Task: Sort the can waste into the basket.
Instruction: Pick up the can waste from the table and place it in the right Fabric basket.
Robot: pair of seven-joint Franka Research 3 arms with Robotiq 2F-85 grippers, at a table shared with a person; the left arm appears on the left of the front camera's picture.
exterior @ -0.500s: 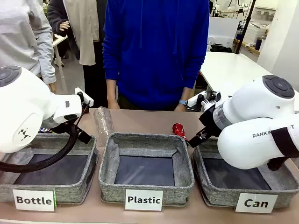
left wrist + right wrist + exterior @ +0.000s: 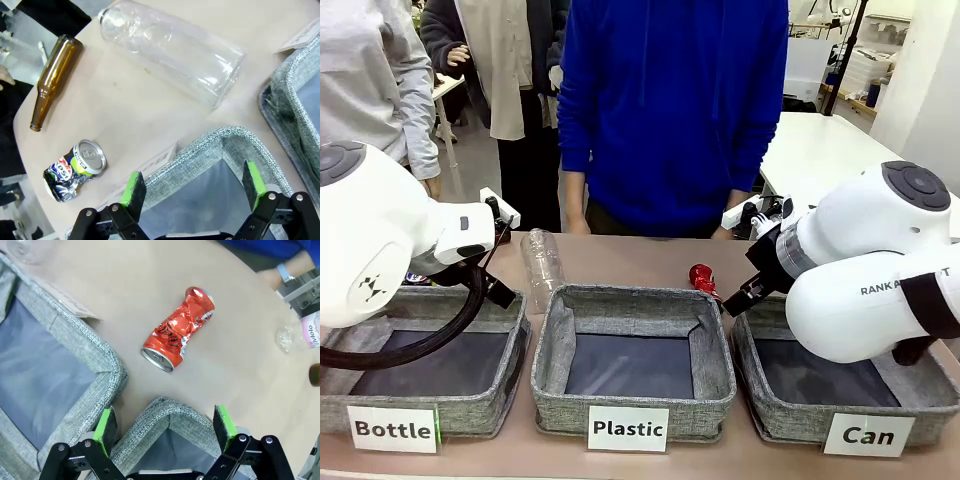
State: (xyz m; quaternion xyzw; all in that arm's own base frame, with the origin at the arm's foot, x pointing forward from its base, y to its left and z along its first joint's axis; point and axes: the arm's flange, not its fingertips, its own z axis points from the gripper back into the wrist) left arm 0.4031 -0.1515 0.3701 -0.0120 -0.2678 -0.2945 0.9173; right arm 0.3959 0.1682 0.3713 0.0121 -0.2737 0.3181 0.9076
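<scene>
Neither can is in the Can basket (image 2: 780, 425) yet: the red can (image 2: 178, 329) lies on the bench (image 2: 620, 260) just past its far rim, the silver can (image 2: 75, 169) beside the Bottle basket (image 2: 220, 137), and my left gripper (image 2: 193, 180) and right gripper (image 2: 165, 420) both gape wide, empty.

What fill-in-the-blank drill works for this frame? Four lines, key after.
1. The crushed red can lies on the ____, outside every basket.
2. The basket on the robot's right is labelled ____.
3. The left gripper and right gripper have jaws ____.
4. The silver-dark can lies near a ____ glass bottle.
Missing: table; Can; open; brown.
</scene>
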